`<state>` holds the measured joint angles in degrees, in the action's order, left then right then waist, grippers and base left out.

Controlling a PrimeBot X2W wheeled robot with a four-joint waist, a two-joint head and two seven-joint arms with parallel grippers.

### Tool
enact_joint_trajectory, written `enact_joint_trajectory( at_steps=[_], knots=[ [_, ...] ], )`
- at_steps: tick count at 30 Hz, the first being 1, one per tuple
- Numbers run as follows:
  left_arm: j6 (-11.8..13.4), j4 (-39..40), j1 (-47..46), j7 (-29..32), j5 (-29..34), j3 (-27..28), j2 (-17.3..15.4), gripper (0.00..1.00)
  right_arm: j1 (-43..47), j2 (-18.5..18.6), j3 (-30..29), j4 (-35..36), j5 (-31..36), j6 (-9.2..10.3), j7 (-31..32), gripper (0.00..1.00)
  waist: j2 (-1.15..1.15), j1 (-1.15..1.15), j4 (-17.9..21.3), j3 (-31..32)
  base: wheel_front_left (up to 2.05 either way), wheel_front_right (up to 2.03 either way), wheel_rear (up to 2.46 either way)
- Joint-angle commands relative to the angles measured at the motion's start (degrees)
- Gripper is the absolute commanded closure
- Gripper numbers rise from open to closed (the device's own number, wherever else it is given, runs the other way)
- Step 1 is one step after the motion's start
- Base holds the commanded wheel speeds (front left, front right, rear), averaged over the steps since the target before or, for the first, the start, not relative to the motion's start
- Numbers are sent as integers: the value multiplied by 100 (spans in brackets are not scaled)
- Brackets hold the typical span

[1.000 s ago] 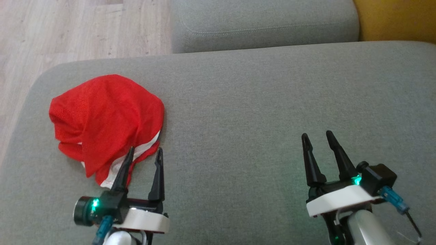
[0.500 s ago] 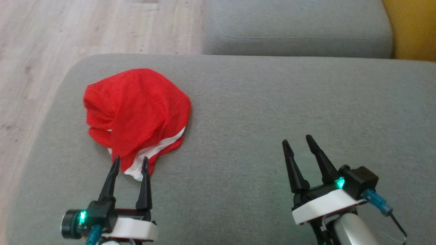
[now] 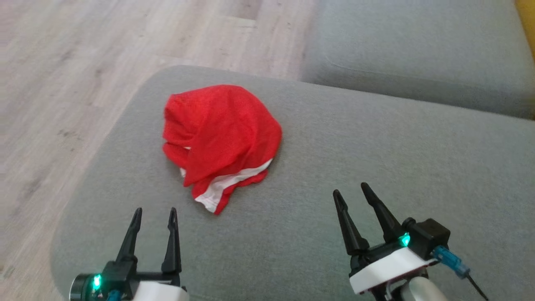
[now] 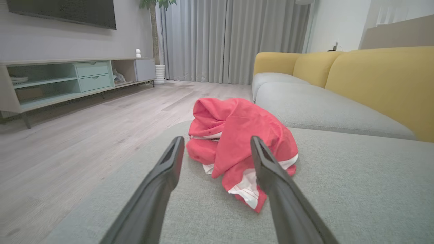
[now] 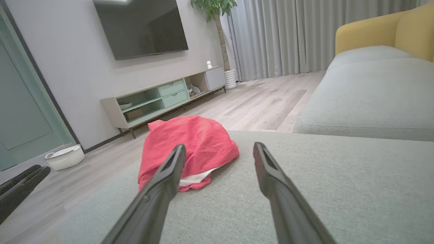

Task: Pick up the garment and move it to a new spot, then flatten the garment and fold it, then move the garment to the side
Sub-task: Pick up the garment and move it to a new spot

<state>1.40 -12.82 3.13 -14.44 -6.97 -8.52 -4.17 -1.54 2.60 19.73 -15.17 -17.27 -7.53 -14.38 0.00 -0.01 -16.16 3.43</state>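
The garment is a crumpled red mesh piece with a white stripe, lying in a heap on the grey sofa cushion near its left end. It also shows ahead of the fingers in the left wrist view and to the left in the right wrist view. My left gripper hovers open a little short of the garment's near edge, holding nothing. My right gripper is open and empty to the right of the garment, over bare cushion.
The cushion's rounded left edge drops to a pale wooden floor. A second grey seat cushion lies beyond, with yellow backrests. A low TV cabinet and a white basket stand across the room.
The head camera has swung left, so the whole scene has shifted right in the picture. My left gripper now sits short of the garment instead of overlapping its hem. Both grippers stay open.
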Motion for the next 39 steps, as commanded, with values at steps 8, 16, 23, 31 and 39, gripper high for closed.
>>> enact_joint_trajectory(
  at_steps=[8,16,23,31,39],
  knots=[
    [-58,134,-75,-56,111,250,15,0,-78,28,163,167,-161,4,-62,0,0,1,-427,192,0,0,0],
    [-110,143,-98,-56,155,303,-58,0,-88,28,273,187,-199,4,-62,0,0,1,-441,124,0,0,0],
    [-332,-3,-620,-55,246,182,-228,0,-246,28,269,188,-84,4,-62,0,0,1,-257,-221,0,0,0],
    [-853,-541,-2982,945,175,-295,-1040,0,-687,28,234,287,191,4,-62,0,0,1,149,-1089,0,0,0],
    [-887,-1593,-4667,2198,-1173,-1479,-1940,0,-1005,28,279,314,277,4,-62,0,0,1,624,-1659,0,0,0]
  ],
)
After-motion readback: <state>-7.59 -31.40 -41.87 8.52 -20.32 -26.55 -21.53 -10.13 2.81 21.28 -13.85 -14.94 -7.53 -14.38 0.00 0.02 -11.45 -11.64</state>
